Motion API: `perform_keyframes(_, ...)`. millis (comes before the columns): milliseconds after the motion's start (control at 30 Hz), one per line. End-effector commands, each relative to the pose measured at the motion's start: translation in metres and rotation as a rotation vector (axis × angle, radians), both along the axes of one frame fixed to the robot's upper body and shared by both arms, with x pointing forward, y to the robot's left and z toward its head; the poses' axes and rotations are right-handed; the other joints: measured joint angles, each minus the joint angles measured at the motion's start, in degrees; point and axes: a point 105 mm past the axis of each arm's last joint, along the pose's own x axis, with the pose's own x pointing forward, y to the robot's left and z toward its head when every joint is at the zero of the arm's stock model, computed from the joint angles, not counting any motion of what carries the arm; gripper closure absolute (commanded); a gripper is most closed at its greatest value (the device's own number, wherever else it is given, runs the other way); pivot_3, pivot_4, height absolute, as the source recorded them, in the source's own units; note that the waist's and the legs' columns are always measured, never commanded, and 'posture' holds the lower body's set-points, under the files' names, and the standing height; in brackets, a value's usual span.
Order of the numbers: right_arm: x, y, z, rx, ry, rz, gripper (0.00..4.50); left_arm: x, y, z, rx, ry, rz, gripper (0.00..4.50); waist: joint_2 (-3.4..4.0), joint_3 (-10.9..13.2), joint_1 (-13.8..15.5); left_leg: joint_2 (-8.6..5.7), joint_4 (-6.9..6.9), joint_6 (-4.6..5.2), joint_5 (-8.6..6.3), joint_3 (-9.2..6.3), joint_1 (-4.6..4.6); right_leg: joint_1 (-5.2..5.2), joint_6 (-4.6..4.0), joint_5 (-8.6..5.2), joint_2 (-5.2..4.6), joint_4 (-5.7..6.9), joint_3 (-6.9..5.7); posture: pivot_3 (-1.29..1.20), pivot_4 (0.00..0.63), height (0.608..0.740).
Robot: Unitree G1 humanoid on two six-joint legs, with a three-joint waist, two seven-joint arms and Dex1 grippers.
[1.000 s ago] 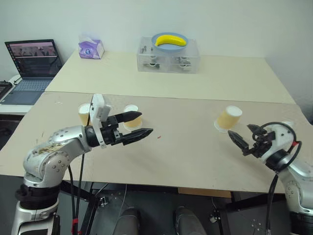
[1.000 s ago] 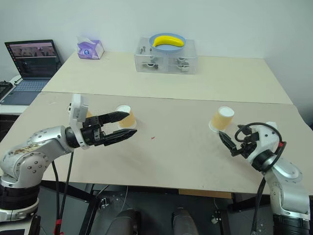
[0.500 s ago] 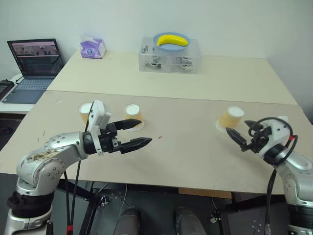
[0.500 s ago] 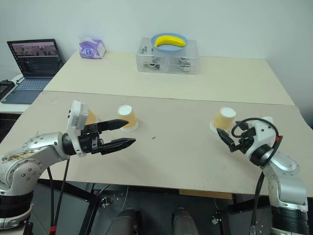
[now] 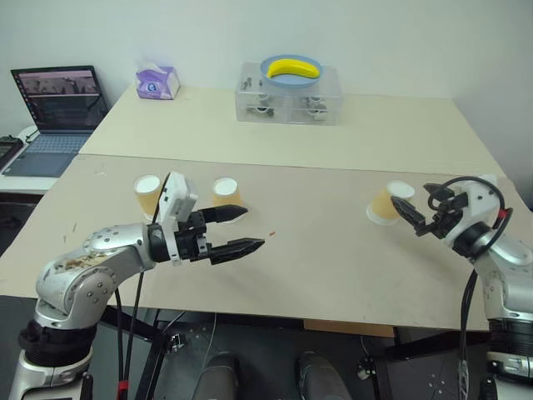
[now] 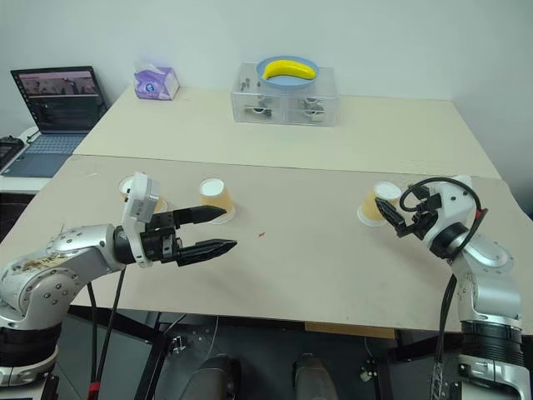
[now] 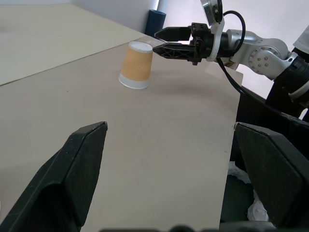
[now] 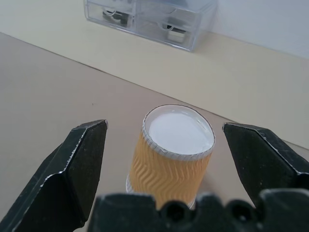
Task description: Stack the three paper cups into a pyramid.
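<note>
From the head camera, three paper cups stand upside down on the near table (image 5: 333, 275): the left cup (image 5: 148, 193) and the middle cup (image 5: 226, 197) near each other, the right cup (image 5: 386, 202) well apart. The left gripper (image 5: 241, 229) hovers wide open and empty just in front of the middle cup. The right gripper (image 5: 408, 213) sits just beside the right cup, spread wide, holding nothing.

The left wrist view looks across at that right cup (image 7: 136, 65) with the other gripper's tips at its top edge.

The right wrist view has the cup (image 8: 173, 151) between the parted fingers (image 8: 72, 169), untouched
</note>
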Motion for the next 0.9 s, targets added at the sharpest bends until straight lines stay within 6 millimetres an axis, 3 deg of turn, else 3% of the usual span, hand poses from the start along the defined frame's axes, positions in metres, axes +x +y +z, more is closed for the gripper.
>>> perform_keyframes(33, 0.003, -0.008, 0.015, -0.033, -0.055, -0.008, 0.05, -0.003, -0.002, 0.012, -0.017, -0.054, -0.01, 0.0, 0.0, 0.0, 0.0, 0.0, 0.0, 0.0, 0.0, 0.0, 0.0, 0.0, 0.0, 0.0, 0.0, 0.0, 0.0, 0.0, 0.15, 0.694)
perform_keyframes(900, 0.02, -0.011, -0.003, -0.001, -0.003, -0.001, 0.05, -0.003, 0.003, 0.017, -0.045, -0.056, 0.026, 0.0, 0.0, 0.0, -0.09, 0.01, 0.0, 0.0, 0.0, 0.0, 0.01, -0.01, -0.01, 0.0, 0.0, 0.03, 0.0, 0.0, 0.15, 0.694)
